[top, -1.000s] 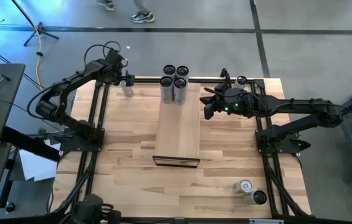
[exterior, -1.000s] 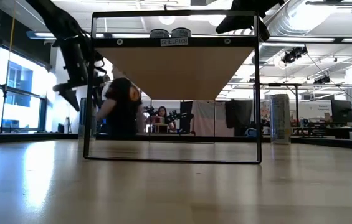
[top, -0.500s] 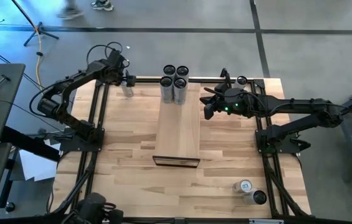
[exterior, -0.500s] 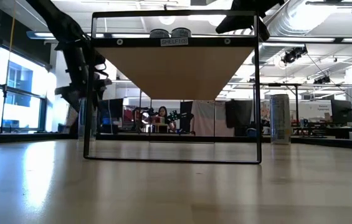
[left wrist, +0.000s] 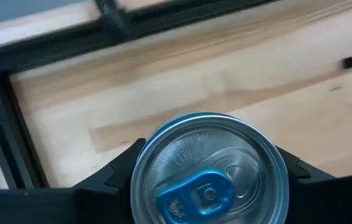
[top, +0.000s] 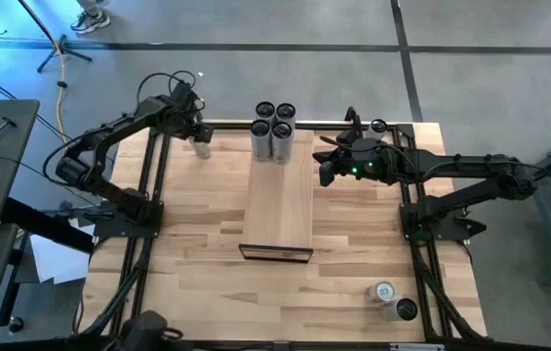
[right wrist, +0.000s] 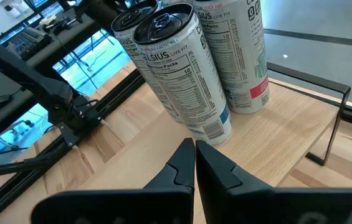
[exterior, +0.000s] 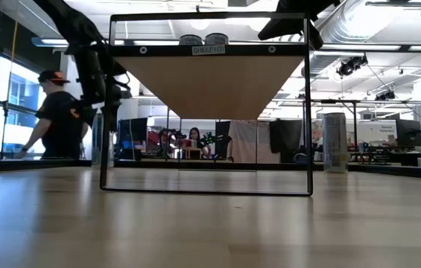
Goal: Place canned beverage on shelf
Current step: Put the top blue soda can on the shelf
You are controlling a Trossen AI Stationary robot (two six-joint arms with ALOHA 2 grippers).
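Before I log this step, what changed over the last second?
The left gripper came down over the can at the table's far left and is closing around it; a firm grip isn't clear. The right gripper, the four cans on the shelf and the two spare cans stayed put.

Silver can (left wrist: 208,171) with blue tab, pale wood shelf (top: 279,200), white cans (right wrist: 188,74) with black print, black grippers.

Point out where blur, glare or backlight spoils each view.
Left wrist view: the tabletop is smeared, the can top fairly sharp. Low view: bright windows backlight the person into a silhouette. Right wrist view: blue glare beyond the Celsius cans. High view: evenly lit.
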